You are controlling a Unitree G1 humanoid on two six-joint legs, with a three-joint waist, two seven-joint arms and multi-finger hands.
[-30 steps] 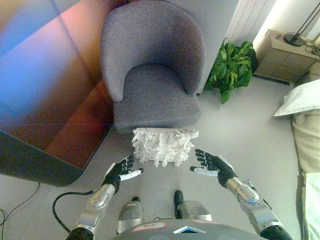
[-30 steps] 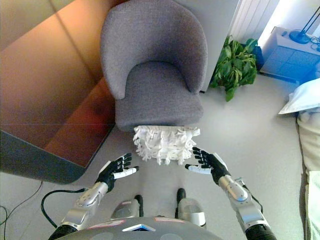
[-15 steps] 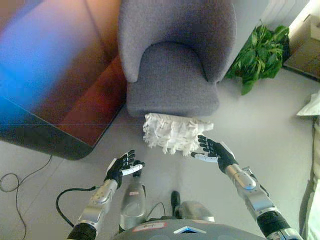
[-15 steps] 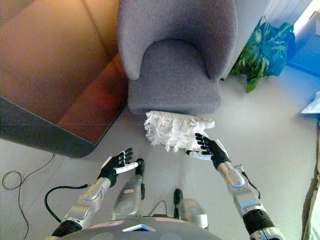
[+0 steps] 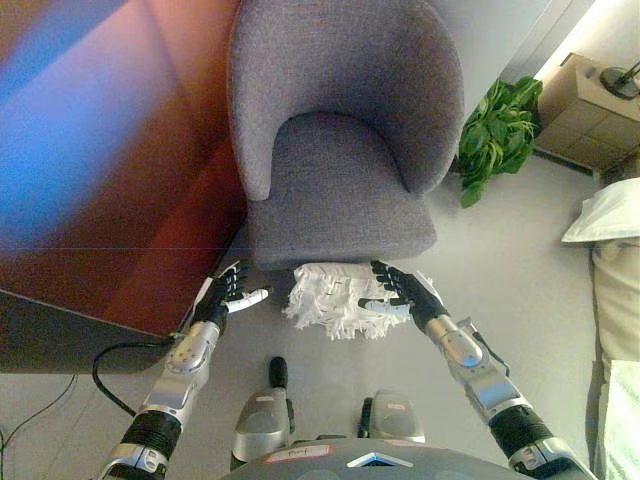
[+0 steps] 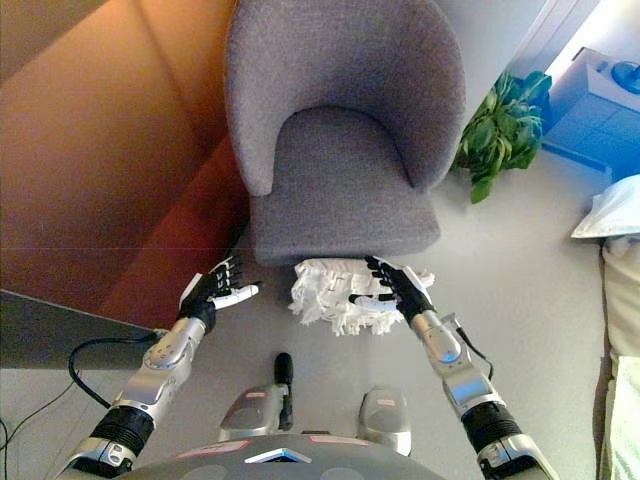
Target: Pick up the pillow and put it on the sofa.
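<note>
You had brought both hands forward over the last second: from hovering short of the pillow, they moved toward its two ends. The right hand hovered above the pillow's right end, fingers spread and straight, not yet touching the fringe or curled round it. The left hand stood just beside the pillow's left end, fingers spread, with a strip of floor showing between them, so no contact there.

That reads as the reach still under way and the squeeze not begun; nothing was gripped.

The pillow lay on the floor, pressed against the front edge of the sofa, directly below the seat. It sat between your two hands, nearer the right. You would have needed both hands in against the fringe before lifting.
</note>
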